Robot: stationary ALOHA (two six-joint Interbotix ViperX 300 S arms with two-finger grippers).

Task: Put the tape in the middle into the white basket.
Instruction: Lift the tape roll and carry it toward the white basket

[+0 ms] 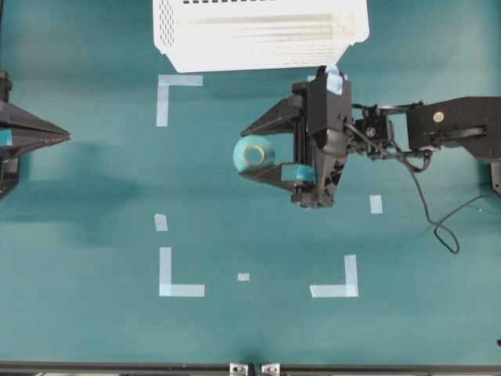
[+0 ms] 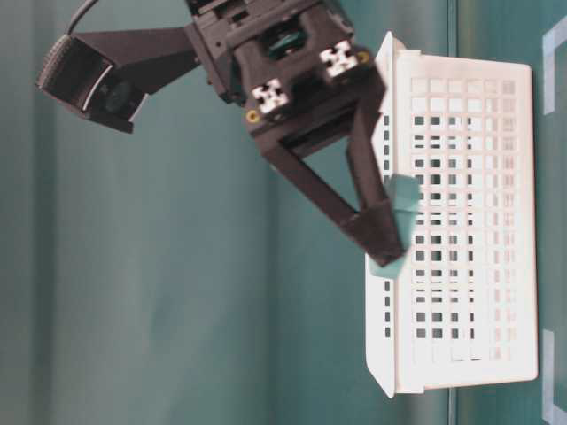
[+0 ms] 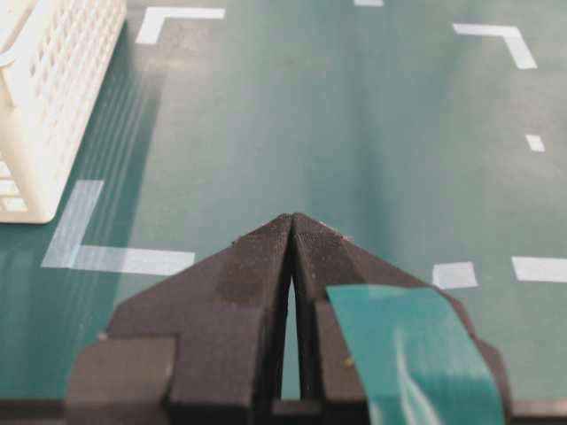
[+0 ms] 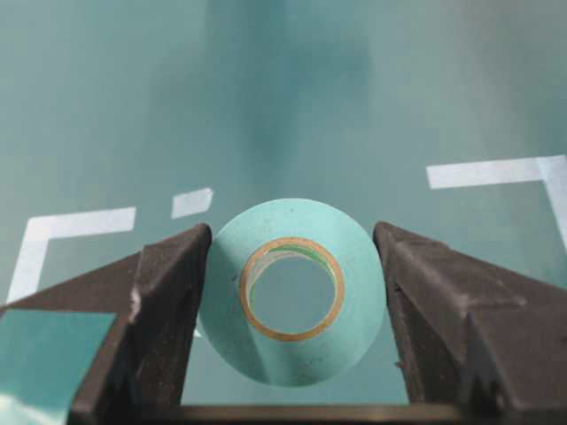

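1. Gripping the tape [image 4: 292, 292], the right gripper [image 4: 292, 266] has its jaws part open, one finger pressed on each side of the roll; core ring faces the wrist camera.
2. Tape [image 1: 254, 153] sits between the fingertips over the worktop [image 1: 94, 329] middle, inside the pale corner marks [image 1: 180, 272]. The table-level view shows it raised, level with the basket wall.
3. White basket [image 1: 258, 35] stands at the far edge, near the gripper, apart from the tape.
4. Left gripper [image 3: 292, 232] rests at the left edge, jaws closed on nothing, well apart from tape and basket.
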